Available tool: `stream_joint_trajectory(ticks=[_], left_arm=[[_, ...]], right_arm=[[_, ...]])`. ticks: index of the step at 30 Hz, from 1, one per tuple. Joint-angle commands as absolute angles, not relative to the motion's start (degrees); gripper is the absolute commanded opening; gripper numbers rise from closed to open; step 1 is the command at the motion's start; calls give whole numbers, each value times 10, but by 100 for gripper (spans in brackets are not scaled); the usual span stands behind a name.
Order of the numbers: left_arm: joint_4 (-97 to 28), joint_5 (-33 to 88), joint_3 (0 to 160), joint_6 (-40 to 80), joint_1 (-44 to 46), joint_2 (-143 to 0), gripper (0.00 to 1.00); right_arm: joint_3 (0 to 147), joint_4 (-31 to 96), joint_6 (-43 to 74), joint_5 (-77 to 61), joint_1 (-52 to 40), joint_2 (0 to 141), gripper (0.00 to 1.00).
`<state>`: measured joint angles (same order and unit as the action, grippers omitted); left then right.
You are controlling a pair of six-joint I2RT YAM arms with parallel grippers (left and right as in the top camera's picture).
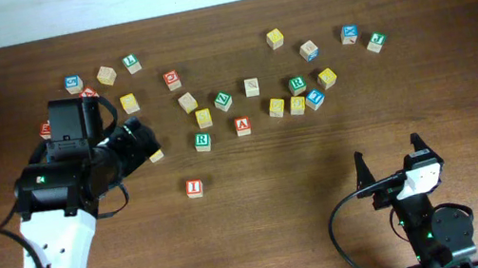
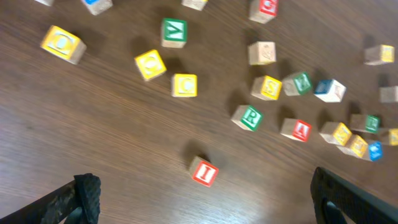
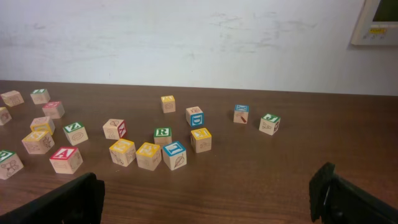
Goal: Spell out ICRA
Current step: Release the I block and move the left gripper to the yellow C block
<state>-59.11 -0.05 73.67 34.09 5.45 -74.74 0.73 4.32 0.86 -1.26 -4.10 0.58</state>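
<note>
Soft even light, slight blur

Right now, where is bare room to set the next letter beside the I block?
The table is bare right of the I block, below the R block and A block. Crowded: the scattered blocks above that pair.

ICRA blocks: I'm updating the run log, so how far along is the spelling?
Done: the red I block sits alone in front of the scatter. In hand: nothing; the left gripper and right gripper are open and empty. Left: C, R and A; the green R block and red A block lie unplaced in the scatter.
</note>
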Motion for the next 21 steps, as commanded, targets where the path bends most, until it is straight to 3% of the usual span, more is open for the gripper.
stream_joint_trajectory(ticks=[1,4,5,9,11,14,21], left_arm=[[-586,-72,739,355,35,-753,99],[-575,-39,739,373,-20,-758,100],[-576,-23,739,373,-35,-772,93],[-578,67,739,287,-9,-845,93],[-578,64,739,284,31,-888,92],[-577,8,739,284,76,-932,98],[-575,-25,739,284,78,-943,99]], right_arm=[[3,45,6,-6,-37,2,98],[3,45,6,-6,-37,2,98],[3,45,6,-6,-37,2,98],[3,45,6,-6,-37,2,98],[3,45,6,-6,-37,2,98],[3,45,6,-6,-37,2,98],[3,45,6,-6,-37,2,98]])
